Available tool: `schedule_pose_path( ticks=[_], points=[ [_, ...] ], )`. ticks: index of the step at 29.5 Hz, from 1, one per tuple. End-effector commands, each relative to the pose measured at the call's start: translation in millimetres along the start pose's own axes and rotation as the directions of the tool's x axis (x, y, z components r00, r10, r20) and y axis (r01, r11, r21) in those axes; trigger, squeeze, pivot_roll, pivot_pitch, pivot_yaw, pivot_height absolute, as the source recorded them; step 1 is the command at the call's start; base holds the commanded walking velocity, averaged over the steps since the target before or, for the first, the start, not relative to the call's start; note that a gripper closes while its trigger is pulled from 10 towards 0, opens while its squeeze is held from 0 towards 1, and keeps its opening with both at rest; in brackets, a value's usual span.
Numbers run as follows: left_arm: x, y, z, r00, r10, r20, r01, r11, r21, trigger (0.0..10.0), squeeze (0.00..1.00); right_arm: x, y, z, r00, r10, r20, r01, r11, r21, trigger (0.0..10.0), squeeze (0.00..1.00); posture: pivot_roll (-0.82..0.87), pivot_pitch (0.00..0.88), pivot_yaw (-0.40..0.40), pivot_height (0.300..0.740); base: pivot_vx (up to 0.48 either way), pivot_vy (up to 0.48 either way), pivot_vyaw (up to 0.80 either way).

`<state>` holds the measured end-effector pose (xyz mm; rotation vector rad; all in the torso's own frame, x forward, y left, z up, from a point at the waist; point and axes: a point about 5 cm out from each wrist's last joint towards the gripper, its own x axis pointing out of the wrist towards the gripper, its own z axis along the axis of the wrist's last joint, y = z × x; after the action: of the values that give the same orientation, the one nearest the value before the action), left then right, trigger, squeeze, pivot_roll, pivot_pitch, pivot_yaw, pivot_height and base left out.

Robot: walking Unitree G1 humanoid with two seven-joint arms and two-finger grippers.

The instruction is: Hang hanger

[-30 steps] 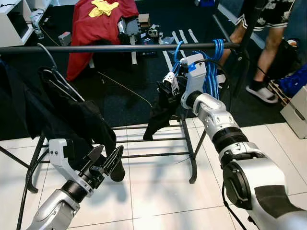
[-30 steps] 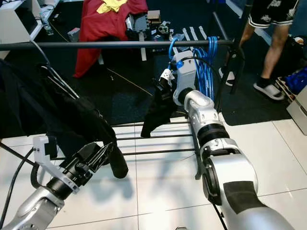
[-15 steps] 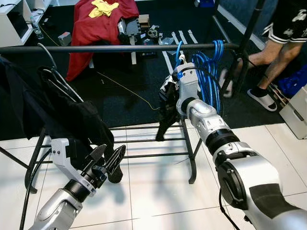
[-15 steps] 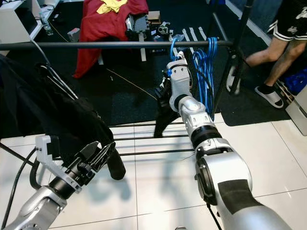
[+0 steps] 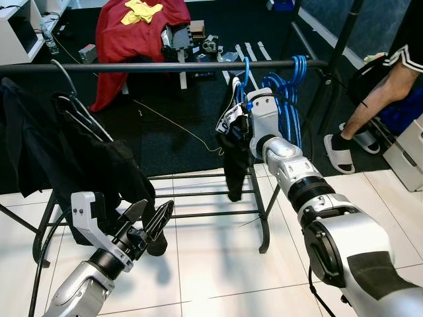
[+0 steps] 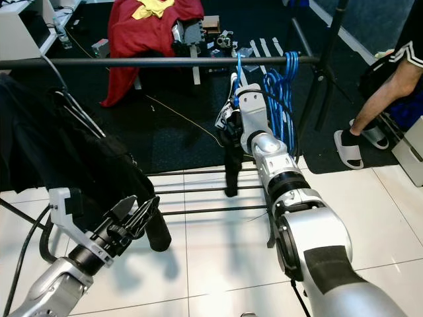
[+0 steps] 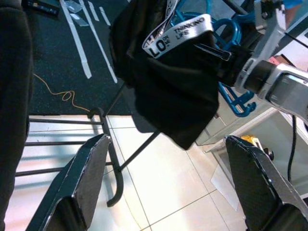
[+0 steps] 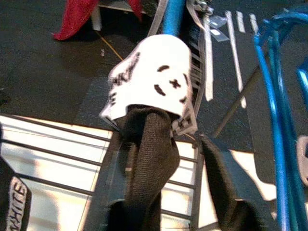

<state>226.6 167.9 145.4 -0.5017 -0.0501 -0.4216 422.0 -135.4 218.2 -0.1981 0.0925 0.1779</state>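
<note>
My left gripper [image 5: 151,221] hangs low w/ fingers spread, holding nothing, just beside dark clothes [image 5: 99,165] on the rail [image 5: 132,66]. Right gripper [image 5: 232,125] is open around a black garment [image 5: 234,162] w/ white band, on a blue hanger [image 5: 246,69] hooked at the rail, next to more blue hangers [image 5: 291,92].

Blue hanger [image 5: 246,69] carries a black garment [image 5: 235,155] with a white, black-lettered band; more blue hangers [image 5: 291,99] right, red cloth [image 5: 129,33] far, white floor tiles [image 5: 218,264].
</note>
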Motion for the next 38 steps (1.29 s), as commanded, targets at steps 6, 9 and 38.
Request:
schedule_pose_path(
  ticks=[6, 9, 38],
  points=[
    [0.0, 3.9, -6, 1.000, 0.008, -0.014, -0.008, 1.000, -0.018, 10.0, 0.00, -1.0, -8.9, 2, 1.000, -0.023, 0.003, 0.023, 1.000, 0.015, 0.0, 0.00, 0.01, 0.172, -0.014, 0.740, 0.000, 0.000, 0.00],
    [1.5, 4.7, -7, 1.000, 0.008, -0.013, -0.008, 1.000, -0.015, 10.0, 0.00, -1.7, -11.4, 3, 1.000, -0.014, 0.017, 0.014, 1.000, 0.024, 0.0, 0.00, 0.00, 0.160, -0.017, 0.740, 0.000, 0.000, 0.00],
    [12.2, 29.7, 9, 0.999, 0.029, 0.030, -0.030, 0.999, 0.028, 10.0, 0.00, -54.6, 2.2, -20, 0.753, 0.635, 0.174, -0.644, 0.765, -0.004, 0.0, 0.00, -0.09, 0.072, 0.023, 0.740, 0.000, 0.000, 0.00]
  ],
)
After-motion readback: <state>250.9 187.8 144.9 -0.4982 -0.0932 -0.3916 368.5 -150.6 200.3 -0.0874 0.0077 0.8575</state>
